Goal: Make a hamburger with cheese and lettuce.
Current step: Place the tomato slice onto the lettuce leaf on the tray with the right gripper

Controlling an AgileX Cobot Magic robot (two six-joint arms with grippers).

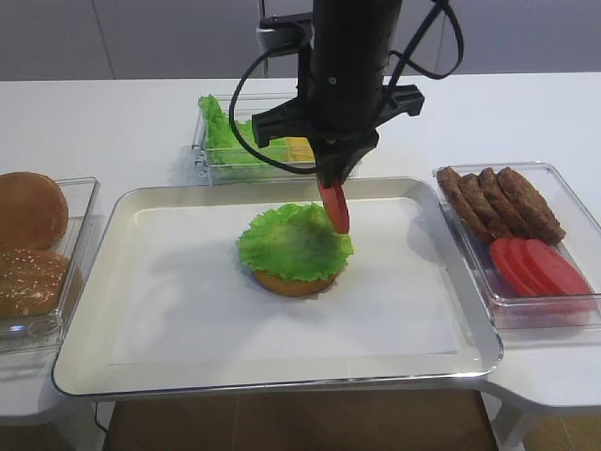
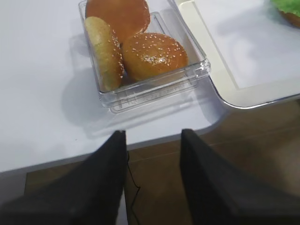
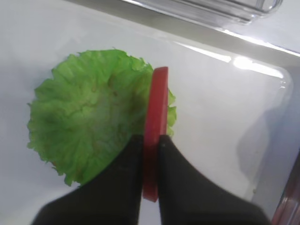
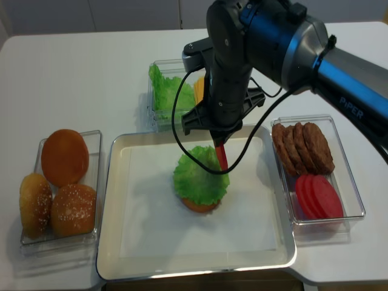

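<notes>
The hamburger, a golden bun half [image 1: 293,282] under a frilly green lettuce leaf [image 1: 291,246], sits mid-tray; it also shows in the right wrist view [image 3: 89,112] and the realsense view [image 4: 200,176]. My right gripper [image 3: 150,138] is shut on a red tomato slice [image 3: 156,108], held on edge just above the leaf's right rim [image 1: 335,207]. The cheese [image 1: 299,148] lies in the back container beside spare lettuce [image 1: 221,132]. My left gripper [image 2: 152,133] is open and empty, over the table's front left edge near the bun box.
The white tray [image 1: 141,310] fills the middle. A clear box of sesame buns [image 2: 154,54] stands at the left [image 4: 60,157]. A clear box at the right holds patties [image 1: 498,202] and tomato slices [image 1: 540,268]. The brown floor shows below the table edge.
</notes>
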